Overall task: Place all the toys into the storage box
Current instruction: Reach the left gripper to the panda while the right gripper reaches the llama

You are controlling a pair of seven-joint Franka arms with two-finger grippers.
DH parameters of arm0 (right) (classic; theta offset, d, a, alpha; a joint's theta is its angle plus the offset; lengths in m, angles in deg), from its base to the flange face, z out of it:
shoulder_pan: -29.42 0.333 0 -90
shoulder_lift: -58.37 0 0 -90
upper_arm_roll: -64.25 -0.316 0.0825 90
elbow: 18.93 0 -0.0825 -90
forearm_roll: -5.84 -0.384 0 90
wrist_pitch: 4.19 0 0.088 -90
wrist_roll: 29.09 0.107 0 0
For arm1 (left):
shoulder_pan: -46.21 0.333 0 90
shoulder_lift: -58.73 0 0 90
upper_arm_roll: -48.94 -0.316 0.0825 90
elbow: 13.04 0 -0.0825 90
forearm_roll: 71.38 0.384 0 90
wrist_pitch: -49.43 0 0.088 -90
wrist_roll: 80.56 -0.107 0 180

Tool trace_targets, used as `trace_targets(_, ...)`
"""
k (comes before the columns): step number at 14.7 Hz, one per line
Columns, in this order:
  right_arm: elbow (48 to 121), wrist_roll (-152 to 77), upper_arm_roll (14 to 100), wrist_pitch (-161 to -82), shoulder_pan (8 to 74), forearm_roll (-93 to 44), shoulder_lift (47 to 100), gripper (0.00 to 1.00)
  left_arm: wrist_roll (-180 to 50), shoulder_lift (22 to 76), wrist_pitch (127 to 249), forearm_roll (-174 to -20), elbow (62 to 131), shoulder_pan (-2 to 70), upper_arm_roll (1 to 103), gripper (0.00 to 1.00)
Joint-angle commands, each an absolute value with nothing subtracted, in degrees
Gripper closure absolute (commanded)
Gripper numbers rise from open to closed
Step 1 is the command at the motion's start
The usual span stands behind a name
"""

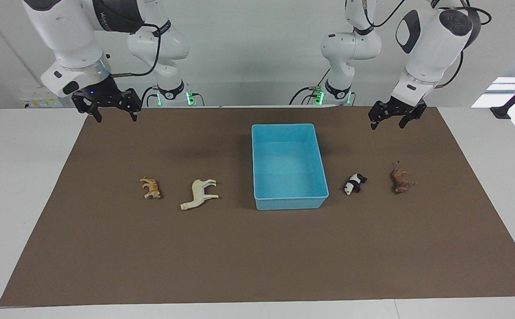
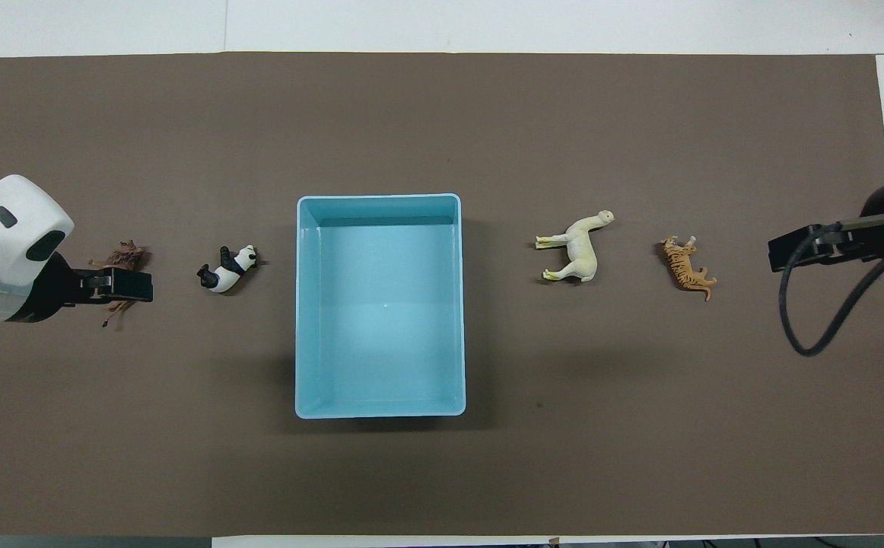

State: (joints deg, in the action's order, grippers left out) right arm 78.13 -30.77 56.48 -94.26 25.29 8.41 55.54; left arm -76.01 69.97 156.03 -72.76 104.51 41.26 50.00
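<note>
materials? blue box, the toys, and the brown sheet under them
Storage box: looks like moulded plastic, smooth with a soft sheen on its floor and a rounded rim. Tiger, cream animal, panda, lion: probably hard painted plastic, lying stiff on their sides. Brown sheet: matte and flat, paper or thin felt; cannot tell which.

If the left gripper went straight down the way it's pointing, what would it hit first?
Probably the bare brown table mat: the left gripper, fingers open, hangs near the mat's robot-side edge; the brown plastic lion figurine lies farther out.

box (image 1: pixel 289 203) sits between toy pairs (tiger (image 1: pixel 151 188), panda (image 1: pixel 354 183) among them).
</note>
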Motion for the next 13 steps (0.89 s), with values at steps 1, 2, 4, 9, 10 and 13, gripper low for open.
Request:
trace_targets(1, 84.8, -31.5, 56.2, -100.5, 27.6, 8.4, 53.8, 0.00, -75.6, 69.9, 166.4, -72.1, 112.4, 40.8, 49.9, 0.00)
trace_targets(2, 86.2, -30.9, 56.2, -103.0, 29.5, 8.3, 54.1, 0.00, -75.7, 68.2, 168.3, -72.0, 113.6, 40.3, 50.0, 0.00)
trace_targets(4, 88.7, -28.3, 56.2, -107.4, 31.2, 8.3, 55.6, 0.00, -76.3, 65.3, 170.2, -72.0, 114.1, 38.0, 49.9, 0.00)
trace_targets(9, 94.2, -22.7, 56.2, -122.1, 37.0, 8.3, 61.8, 0.00, -79.4, 58.7, 179.3, -72.0, 114.8, 38.6, 49.8, 0.00)
trace_targets(10, 95.8, -22.3, 56.2, -126.1, 37.2, 8.3, 62.9, 0.00, -79.7, 58.3, 179.9, -72.0, 114.8, 38.6, 49.8, 0.00)
trace_targets(13, 96.6, -21.6, 56.2, -133.3, 37.9, 8.3, 67.2, 0.00, -83.3, 57.1, 180.7, -72.0, 114.8, 38.7, 49.7, 0.00)
